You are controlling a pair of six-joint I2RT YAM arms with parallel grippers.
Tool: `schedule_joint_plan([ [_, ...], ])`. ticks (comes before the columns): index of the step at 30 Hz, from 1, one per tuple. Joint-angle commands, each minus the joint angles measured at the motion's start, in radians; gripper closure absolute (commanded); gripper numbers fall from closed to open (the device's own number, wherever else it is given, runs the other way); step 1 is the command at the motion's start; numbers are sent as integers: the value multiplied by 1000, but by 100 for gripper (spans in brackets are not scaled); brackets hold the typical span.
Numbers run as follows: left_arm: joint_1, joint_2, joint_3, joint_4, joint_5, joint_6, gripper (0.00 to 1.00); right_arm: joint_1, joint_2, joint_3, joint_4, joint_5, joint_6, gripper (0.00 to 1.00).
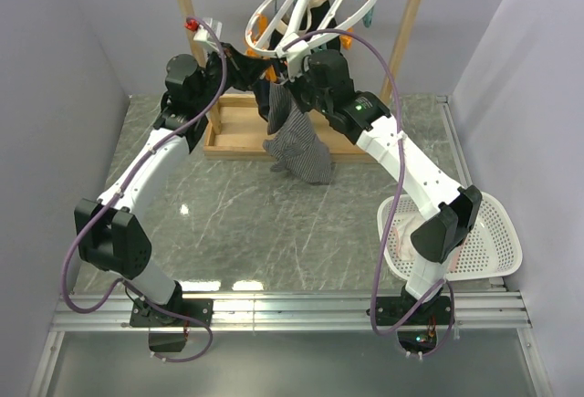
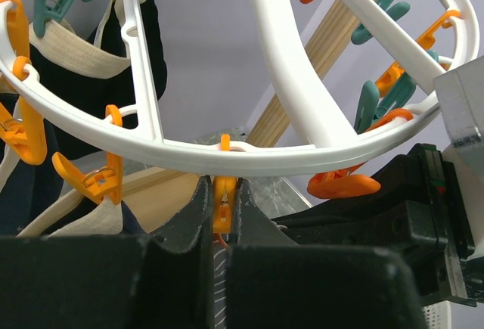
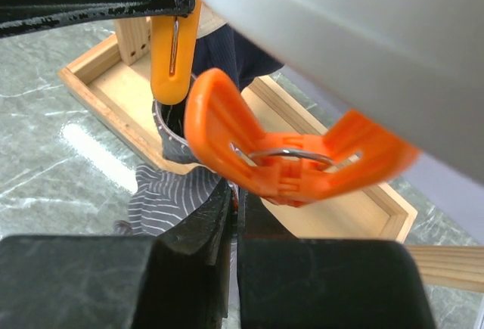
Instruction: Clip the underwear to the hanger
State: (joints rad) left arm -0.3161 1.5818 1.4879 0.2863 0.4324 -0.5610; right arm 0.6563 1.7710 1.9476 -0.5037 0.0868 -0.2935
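Hanging from just below the hanger [image 2: 287,87], the underwear [image 1: 299,146] drapes down in front of the wooden frame [image 1: 412,23], above the surface [image 1: 255,233]. The left gripper [image 2: 223,193] is clenched on an orange clothespin [image 2: 222,209] dangling from the ring (striped fabric shows right beneath it). The right gripper [image 3: 233,193] is pinched tight close by, seemingly on the underwear's top edge. A white basket [image 1: 493,242] sits well apart, near the right arm's base.
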Motion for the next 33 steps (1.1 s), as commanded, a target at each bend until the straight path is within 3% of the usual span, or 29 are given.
schedule_joint_plan([
  [1, -8, 10, 26, -52, 34, 19, 100, -9, -54, 43, 27, 10, 1, 100],
  [25, -21, 17, 37, -56, 32, 36, 100, -9, -15, 159, -4, -24, 16, 100],
  [31, -21, 14, 43, -58, 28, 30, 84, -11, 5, 178, -7, -24, 11, 100],
  [33, -21, 14, 43, -59, 26, 33, 84, -9, 7, 178, -6, -27, 13, 100],
])
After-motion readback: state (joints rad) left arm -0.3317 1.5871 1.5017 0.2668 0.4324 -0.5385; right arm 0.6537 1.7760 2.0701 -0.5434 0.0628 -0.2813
